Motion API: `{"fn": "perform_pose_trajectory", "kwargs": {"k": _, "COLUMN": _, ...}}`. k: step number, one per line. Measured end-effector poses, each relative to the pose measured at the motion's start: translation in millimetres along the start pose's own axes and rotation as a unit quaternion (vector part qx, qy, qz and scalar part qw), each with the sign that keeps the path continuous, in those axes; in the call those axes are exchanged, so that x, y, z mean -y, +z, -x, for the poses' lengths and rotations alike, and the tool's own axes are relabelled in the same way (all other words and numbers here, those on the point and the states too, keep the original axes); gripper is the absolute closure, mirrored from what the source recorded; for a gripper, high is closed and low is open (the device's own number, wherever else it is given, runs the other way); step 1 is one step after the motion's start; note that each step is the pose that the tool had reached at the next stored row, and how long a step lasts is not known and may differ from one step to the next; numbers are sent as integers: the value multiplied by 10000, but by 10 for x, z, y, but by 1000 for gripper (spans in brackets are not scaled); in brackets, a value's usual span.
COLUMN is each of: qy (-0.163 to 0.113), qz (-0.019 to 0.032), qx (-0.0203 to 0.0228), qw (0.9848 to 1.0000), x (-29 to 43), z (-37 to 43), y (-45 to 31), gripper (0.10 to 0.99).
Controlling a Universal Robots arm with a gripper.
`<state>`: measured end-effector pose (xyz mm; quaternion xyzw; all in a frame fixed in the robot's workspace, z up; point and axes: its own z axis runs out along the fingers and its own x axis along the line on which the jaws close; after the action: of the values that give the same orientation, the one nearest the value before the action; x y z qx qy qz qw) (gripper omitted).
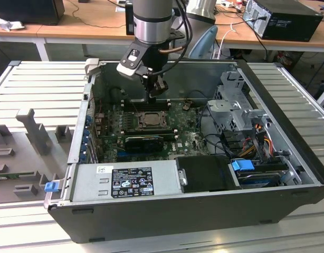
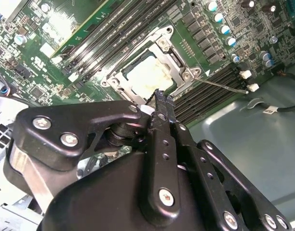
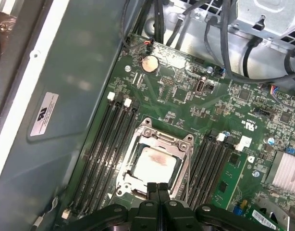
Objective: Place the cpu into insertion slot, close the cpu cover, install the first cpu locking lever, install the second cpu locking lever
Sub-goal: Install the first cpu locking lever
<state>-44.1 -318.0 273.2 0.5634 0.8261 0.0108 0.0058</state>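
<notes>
The cpu (image 3: 154,165), a pale silver square, lies seated in the insertion slot (image 1: 150,119) on the green motherboard. The cpu cover (image 3: 163,139), a dull metal frame, lies flat around it with the chip showing through its window. In the second wrist view the cpu (image 2: 146,76) and cpu cover (image 2: 180,71) appear again, and a thin wire lever (image 2: 224,86) sticks out sideways from the socket's corner. My gripper (image 3: 158,188) hovers just above the socket's edge, fingers shut together and holding nothing. The exterior view shows the gripper (image 1: 155,92) hanging over the socket.
Long black memory slots (image 3: 106,154) flank the socket on both sides. The case walls, a power supply (image 1: 130,182) at the front, a drive cage (image 1: 236,105) and loose cables (image 3: 224,43) surround the board. A black card (image 1: 143,141) sits just in front of the socket.
</notes>
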Motion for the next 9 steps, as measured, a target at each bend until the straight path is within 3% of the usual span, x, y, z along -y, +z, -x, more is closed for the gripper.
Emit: {"fn": "perform_pose_trajectory", "kwargs": {"k": 9, "qy": -367, "qz": -1, "qx": -9, "qw": 9993, "x": 0, "z": 0, "y": 0, "gripper": 980}}
